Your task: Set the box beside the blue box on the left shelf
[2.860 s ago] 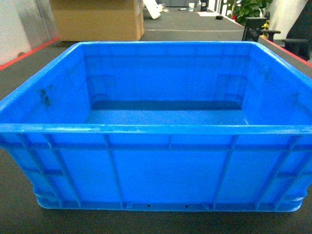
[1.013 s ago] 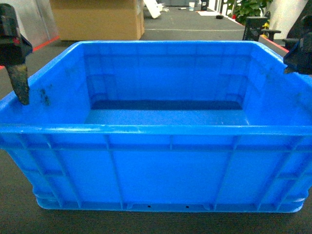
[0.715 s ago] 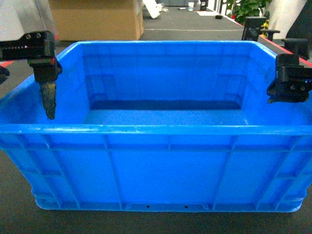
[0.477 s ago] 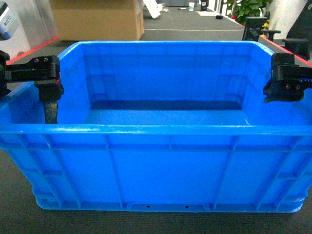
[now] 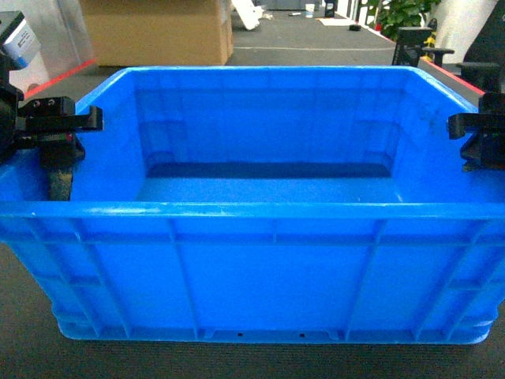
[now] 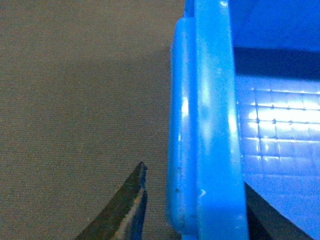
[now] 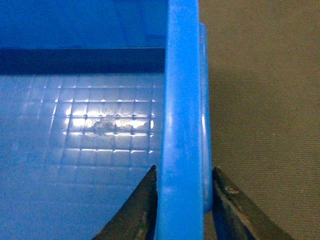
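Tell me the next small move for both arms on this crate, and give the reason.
Probably close both claws on the box rim. The left claw straddles the left rim with a gap at the outer finger. The right claw has a finger on each side of the right rim, seemingly touching. The box sits on the floor, unlifted.

Setting: warehouse-type workspace, indicated by large brown cardboard carton (image 5: 158, 31) and red-taped dark floor (image 5: 316, 47) beside it.

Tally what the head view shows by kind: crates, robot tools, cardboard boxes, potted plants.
Blue crate: 1, the box
Robot tools: 2, the left tool and the right tool
Cardboard box: 1, the cardboard box
Potted plant: 1, the plant
Total: 5
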You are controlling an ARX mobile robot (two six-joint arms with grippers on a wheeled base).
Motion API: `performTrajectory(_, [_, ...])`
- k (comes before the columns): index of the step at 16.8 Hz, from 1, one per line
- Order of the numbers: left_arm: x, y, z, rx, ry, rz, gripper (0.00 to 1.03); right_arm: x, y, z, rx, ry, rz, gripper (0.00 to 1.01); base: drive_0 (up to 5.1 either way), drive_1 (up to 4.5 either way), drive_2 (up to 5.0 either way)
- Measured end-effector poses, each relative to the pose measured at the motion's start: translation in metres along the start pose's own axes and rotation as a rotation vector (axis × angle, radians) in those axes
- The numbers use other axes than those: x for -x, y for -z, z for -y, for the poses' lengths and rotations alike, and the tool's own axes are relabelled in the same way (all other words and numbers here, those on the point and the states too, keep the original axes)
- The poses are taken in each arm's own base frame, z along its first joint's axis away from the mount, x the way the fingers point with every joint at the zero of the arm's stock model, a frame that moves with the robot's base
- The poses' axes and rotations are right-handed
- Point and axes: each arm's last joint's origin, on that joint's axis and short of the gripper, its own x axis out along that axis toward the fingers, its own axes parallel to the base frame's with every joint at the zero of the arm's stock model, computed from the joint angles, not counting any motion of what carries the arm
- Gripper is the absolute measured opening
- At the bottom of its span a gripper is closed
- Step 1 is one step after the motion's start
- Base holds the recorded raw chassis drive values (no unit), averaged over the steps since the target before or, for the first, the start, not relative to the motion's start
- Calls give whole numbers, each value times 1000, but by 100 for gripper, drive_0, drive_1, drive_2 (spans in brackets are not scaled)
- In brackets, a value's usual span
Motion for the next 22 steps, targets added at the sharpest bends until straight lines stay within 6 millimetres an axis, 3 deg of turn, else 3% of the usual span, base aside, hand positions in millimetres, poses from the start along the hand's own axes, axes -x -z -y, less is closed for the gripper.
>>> performTrajectory(2, [0, 0, 4, -26, -14, 28, 23, 0, 1, -2, 2, 5, 18, 22, 0, 0, 0])
performTrajectory(6, [9, 5, 3, -28, -10, 166, 21, 12, 3, -8, 7, -3, 128, 22, 0, 0, 0])
performTrajectory(9, [39, -7, 3, -23, -5, 373, 21, 42, -3, -14, 26, 15, 356, 22, 0, 0, 0])
performTrajectory(11, [74, -22, 7, -16, 7, 588, 21, 70, -16, -14, 24, 33, 551, 22, 0, 0, 0])
performTrajectory(12, [85, -19, 8, -26, 0, 636, 21, 79, -15, -13, 21, 35, 570, 22, 0, 0, 0])
performTrajectory(13, [86, -9, 7, -28, 6, 621, 21, 83, -8, -10, 28, 47, 589, 22, 0, 0, 0])
performTrajectory(22, [91, -9, 8, -26, 9, 640, 21, 88, -5, -7, 40, 38, 631, 22, -13, -13, -13])
